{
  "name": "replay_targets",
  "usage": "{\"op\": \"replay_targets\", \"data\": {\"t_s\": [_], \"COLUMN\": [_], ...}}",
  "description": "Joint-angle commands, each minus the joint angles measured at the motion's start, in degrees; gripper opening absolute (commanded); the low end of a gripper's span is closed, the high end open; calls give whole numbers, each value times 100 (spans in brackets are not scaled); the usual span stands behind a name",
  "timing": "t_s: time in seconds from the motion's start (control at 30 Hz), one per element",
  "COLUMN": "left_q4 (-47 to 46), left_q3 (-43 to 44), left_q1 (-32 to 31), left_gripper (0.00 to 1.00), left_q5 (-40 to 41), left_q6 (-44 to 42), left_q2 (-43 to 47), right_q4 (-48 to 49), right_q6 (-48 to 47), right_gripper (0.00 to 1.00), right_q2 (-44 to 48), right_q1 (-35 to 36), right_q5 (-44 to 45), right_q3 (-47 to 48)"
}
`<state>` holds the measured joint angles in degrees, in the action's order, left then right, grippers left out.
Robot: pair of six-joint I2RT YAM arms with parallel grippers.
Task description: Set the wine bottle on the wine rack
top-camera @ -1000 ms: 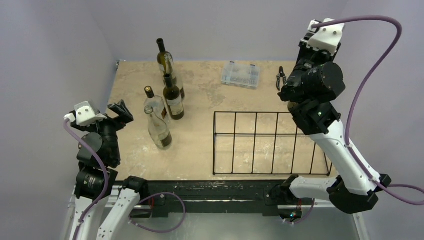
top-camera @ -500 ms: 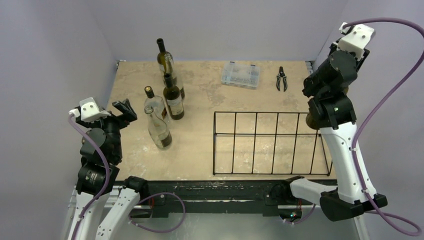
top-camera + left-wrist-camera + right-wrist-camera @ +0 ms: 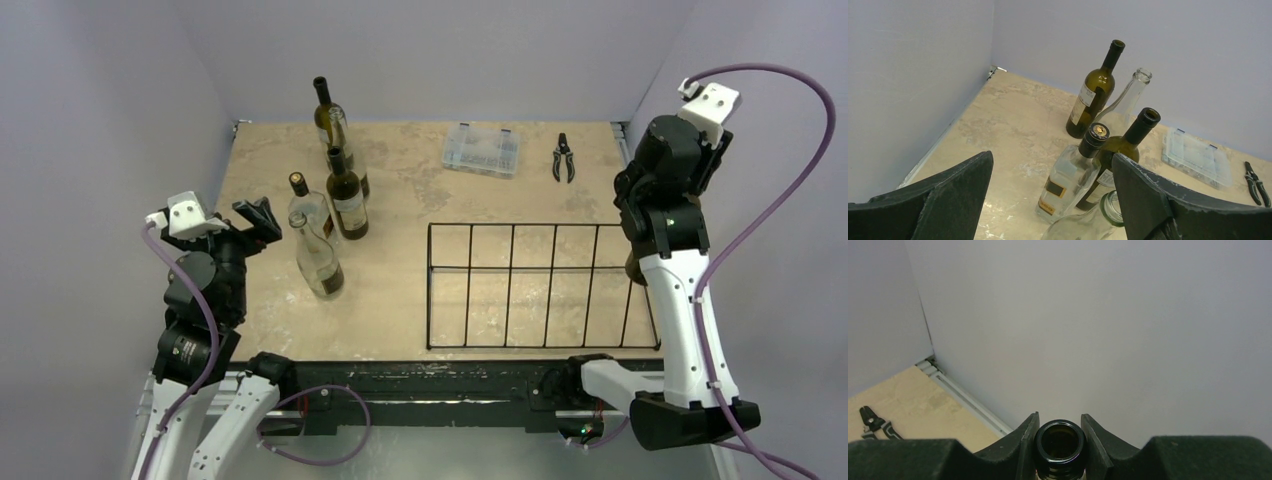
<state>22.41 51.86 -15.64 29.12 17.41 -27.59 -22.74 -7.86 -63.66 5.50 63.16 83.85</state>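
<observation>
My right gripper [image 3: 1060, 426] is shut on the neck of a dark wine bottle [image 3: 1060, 442]; its open mouth shows between the pads. In the top view only a brown part of that bottle [image 3: 633, 264] shows under the right arm, at the right end of the black wire wine rack [image 3: 540, 285]. The right gripper itself is hidden there. My left gripper [image 3: 258, 215] is open and empty, just left of a group of standing bottles: a clear one [image 3: 316, 262], a clear square one with a black cap [image 3: 1075, 172] and a dark green one [image 3: 347, 197].
Two more bottles [image 3: 328, 118] stand at the back left. A clear plastic compartment box [image 3: 482, 150] and black pliers [image 3: 565, 157] lie at the back right. Walls close the table on the left, back and right.
My right arm has swung right and toward the front, carrying the bottle from behind the rack's right part to beside its right end. My left gripper has moved slightly toward the bottles.
</observation>
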Motion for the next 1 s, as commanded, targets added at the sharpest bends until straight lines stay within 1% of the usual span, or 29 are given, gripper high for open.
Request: {"op": "replay_targets", "data": {"t_s": [0.0,0.17,0.23,0.47,0.73,0.97], "left_q4": [23,26,25,-26,-9,-18], "left_q3": [150,142,149,112,123,123], "left_q1": [-91,-228,-294,-493,-563,-614], "left_gripper": [88,88,88,89,89,89], "left_q5": [-170,-140,-131,49,20,79], "left_q6": [130,147,126,37,61,54], "left_q2": [-27,9,17,131,241,366], "right_q4": [620,707,903,1382,2021,2028], "right_q6": [-331,-487,-622,-670,-1044,-754], "right_gripper": [0,0,0,0,0,0], "right_q2": [454,442,454,573,843,1095], "right_q1": [-99,-108,-115,-271,-320,-466], "right_q5": [-22,42,69,-163,36,-189], "right_q3": [-195,-274,-458,-1246,-1886,-2282]}}
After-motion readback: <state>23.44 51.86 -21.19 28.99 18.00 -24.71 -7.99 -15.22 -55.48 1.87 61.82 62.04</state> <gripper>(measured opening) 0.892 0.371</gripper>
